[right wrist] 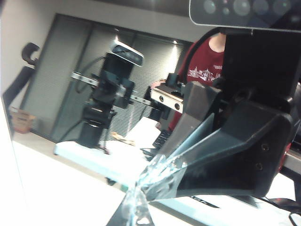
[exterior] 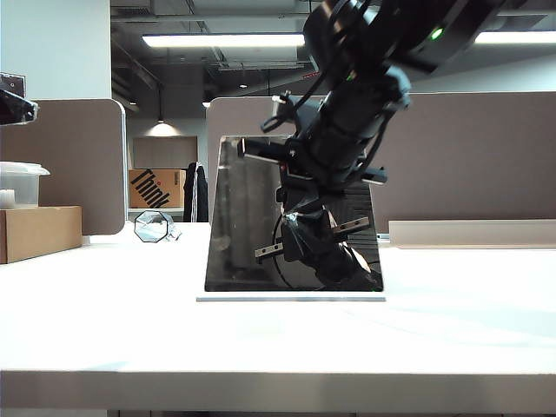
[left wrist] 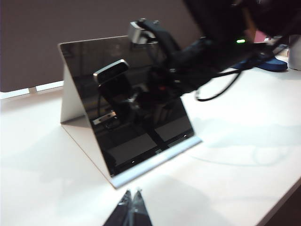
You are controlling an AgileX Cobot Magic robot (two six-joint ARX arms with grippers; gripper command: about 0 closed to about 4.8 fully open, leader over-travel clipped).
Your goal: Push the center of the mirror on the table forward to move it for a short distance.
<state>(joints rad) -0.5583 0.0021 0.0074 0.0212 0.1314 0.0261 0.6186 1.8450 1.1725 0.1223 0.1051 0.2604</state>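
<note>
Seemingly closed, right end effector touches mirror

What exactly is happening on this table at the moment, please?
The right gripper, its fingers closed together, presses its tips against the face of the dark reflective mirror panel, which leans upright on its pale base strip on the white table. The left gripper, also closed, hovers off to the left of the mirror without touching it.
</note>
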